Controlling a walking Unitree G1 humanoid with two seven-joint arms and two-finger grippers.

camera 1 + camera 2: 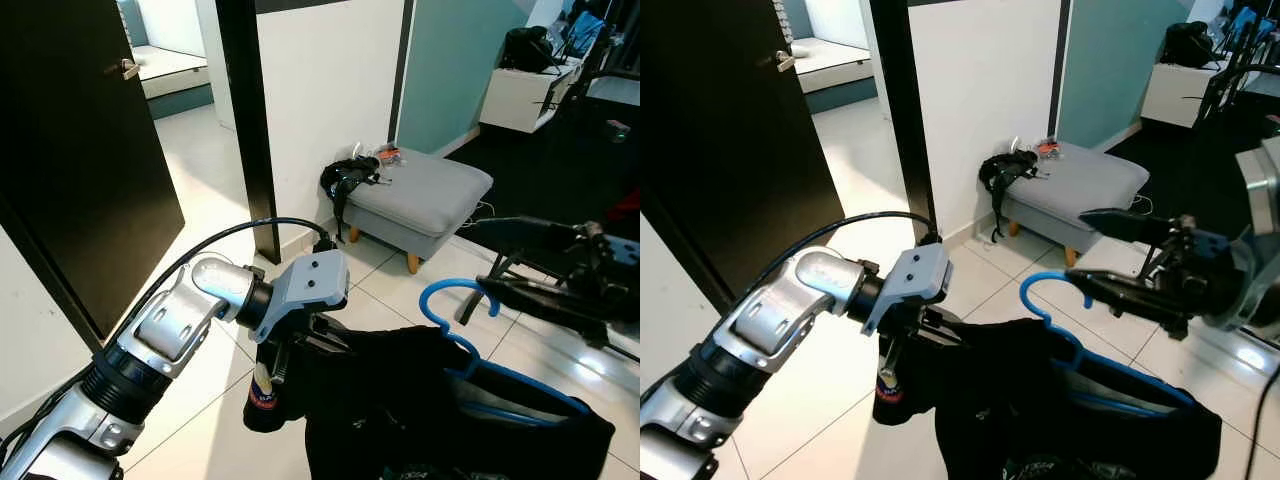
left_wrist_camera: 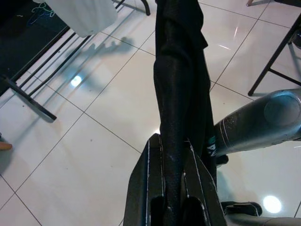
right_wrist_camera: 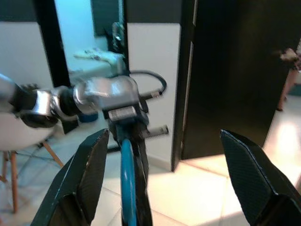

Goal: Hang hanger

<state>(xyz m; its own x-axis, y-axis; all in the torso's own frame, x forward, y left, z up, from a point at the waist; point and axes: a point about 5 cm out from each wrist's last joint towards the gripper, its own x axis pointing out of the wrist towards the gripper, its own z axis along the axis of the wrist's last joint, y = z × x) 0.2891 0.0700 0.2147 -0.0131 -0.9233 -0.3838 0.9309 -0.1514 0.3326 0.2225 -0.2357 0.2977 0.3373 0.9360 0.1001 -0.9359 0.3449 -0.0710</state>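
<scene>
Left gripper (image 1: 300, 350) clenched on black garment (image 1: 400, 410) draped over blue hanger (image 1: 480, 370); fingertips buried in fabric, hard to see. Hanger held above tiled floor (image 1: 200, 400), long axis running left to right, far end cut off by cloth, hook (image 1: 1050, 290) pointing up toward grey ottoman (image 1: 425, 195). Right gripper (image 1: 1110, 260) released, fingers spread just beside hook, not touching.

head stereo downward, wrists along fingers
</scene>
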